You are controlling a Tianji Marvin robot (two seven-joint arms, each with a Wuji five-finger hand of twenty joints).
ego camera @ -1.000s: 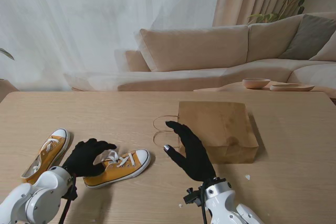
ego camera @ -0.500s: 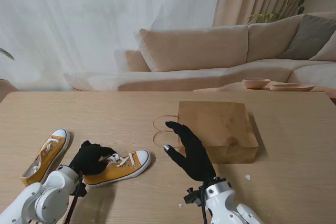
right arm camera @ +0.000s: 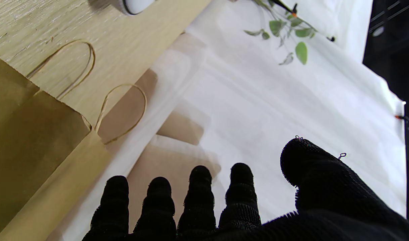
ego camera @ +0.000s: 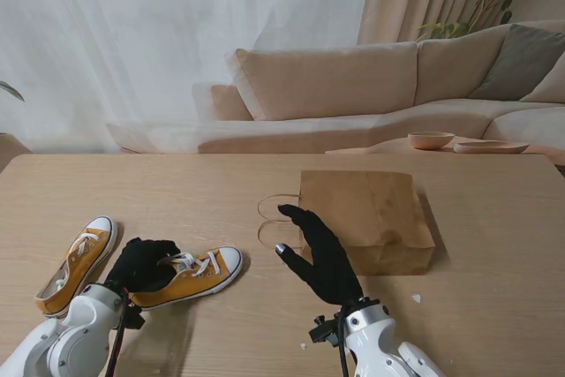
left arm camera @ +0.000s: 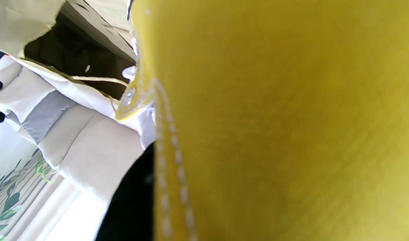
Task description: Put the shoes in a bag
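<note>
On the tabletop (ego camera: 221, 183) I am counting two shoes and one paper bag (ego camera: 366, 218), and both shoes are outside that bag. The bag is brown, lying flat on its side, with its two thin loop handles (ego camera: 274, 218) pointing toward my left. Both shoes are mustard-yellow canvas sneakers with white laces, white toe caps and white soles. The nearer shoe (ego camera: 190, 275) is lying well to the left of the bag and nearer to me, toe pointing toward the bag. The second shoe (ego camera: 75, 264) is resting farther left again, apart from the first, toe pointing away from me.

My left robot hand (ego camera: 141, 264) is curling its black-gloved fingers over the heel end of the nearer shoe, gripping it; in the left wrist view the yellow canvas (left arm camera: 284, 127) is filling about the right two thirds of the picture, stitching and an eyelet showing. My right robot hand (ego camera: 322, 253) is hovering just beside the bag's handle end, flat and spread, fingers (right arm camera: 199, 197) extended and apart, holding nothing.
</note>
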